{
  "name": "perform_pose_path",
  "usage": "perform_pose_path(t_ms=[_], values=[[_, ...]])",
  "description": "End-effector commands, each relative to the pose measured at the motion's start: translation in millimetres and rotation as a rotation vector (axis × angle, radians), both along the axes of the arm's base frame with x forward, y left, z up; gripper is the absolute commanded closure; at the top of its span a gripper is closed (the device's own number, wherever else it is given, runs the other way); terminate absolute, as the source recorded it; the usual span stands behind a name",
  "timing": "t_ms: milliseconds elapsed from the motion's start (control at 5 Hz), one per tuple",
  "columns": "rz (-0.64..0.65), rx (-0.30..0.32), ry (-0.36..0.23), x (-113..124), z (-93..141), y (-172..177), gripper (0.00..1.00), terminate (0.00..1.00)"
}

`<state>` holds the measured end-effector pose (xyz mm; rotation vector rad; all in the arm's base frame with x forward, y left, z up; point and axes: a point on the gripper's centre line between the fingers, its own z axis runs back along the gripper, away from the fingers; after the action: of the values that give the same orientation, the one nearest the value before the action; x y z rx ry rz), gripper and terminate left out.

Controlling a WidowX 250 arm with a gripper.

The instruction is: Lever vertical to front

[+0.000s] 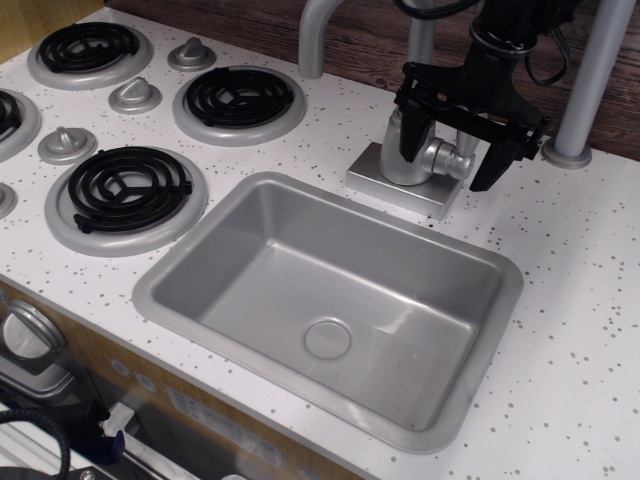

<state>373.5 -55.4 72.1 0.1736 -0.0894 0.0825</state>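
Observation:
The lever (452, 160) is a short silver-grey stub on a round pivot on the right side of the faucet column (404, 152). It stands upright, pointing up from the pivot's end. My black gripper (452, 152) hangs over it from above with its jaws apart. One finger (410, 132) is in front of the column on the left, the other finger (496, 163) is just right of the lever's tip. The lever lies between them. I cannot tell whether either finger touches it. The gripper is open.
The faucet stands on a square grey base (392, 185) behind the grey sink (330, 300). The arched spout pipe (315, 40) rises at the back. A grey post (588, 90) stands to the right. Stove burners (238, 100) and round knobs (134, 95) lie to the left.

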Motion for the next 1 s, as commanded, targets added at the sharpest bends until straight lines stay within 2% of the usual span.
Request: perform_pose_path(t_ms=[0, 400, 600, 800], values=[[0.000, 0.000, 0.000, 0.0, 0.0, 0.0, 0.00, 0.00], [-0.031, -0.012, -0.072, 15.0, 13.0, -3.9, 0.00, 0.00], [-0.021, -0.016, -0.156, 29.4, 17.0, -7.8, 0.00, 0.00], [-0.040, -0.007, -0.191, 43.7, 23.3, -8.7, 0.00, 0.00]])
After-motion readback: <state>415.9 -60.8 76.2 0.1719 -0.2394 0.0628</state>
